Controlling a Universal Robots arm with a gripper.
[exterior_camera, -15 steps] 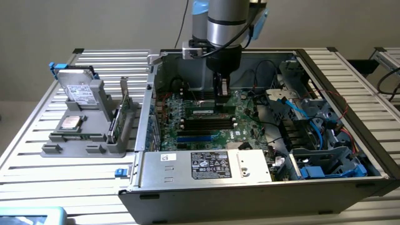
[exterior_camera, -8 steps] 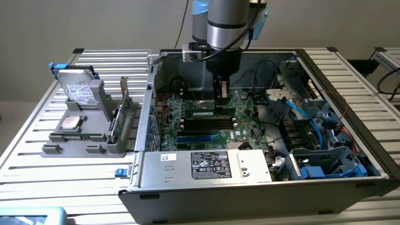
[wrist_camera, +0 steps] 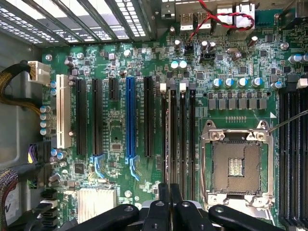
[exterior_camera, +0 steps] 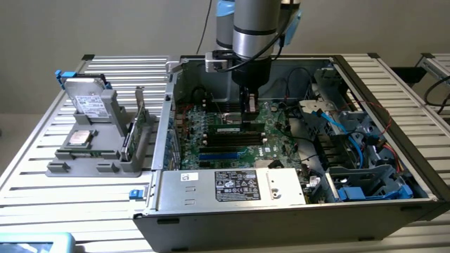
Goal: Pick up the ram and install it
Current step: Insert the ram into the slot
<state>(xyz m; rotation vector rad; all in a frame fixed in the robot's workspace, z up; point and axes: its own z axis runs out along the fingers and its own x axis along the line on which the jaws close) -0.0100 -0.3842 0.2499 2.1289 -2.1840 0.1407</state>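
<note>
The ram [exterior_camera: 235, 128] is a thin, long, dark-green stick with a pale label on its face. It stands on edge among the black memory slots of the motherboard [exterior_camera: 184, 153], inside the open computer case [exterior_camera: 281, 224]. In the wrist view the ram [wrist_camera: 173, 139] shows edge-on as a narrow strip between the slots, beside the empty metal-framed processor socket [wrist_camera: 236, 163]. The gripper [exterior_camera: 247, 113] hangs straight down over it, and in the wrist view its black fingers [wrist_camera: 163, 195] are clenched tight on the stick's upper edge, the gripper [wrist_camera: 169, 192] in line with the slot. The print on the ram's label is too small to read. The same goes for the white stickers on the power supply housing [exterior_camera: 237, 185]. One expansion slot is blue [wrist_camera: 129, 120] and one is white [wrist_camera: 61, 110]. On the slatted table [exterior_camera: 77, 184], to the exterior view's left, a grey holder [exterior_camera: 91, 163] carries a drive [exterior_camera: 88, 100], a silver processor chip [exterior_camera: 77, 138] and a taller green card [exterior_camera: 138, 118].
</note>
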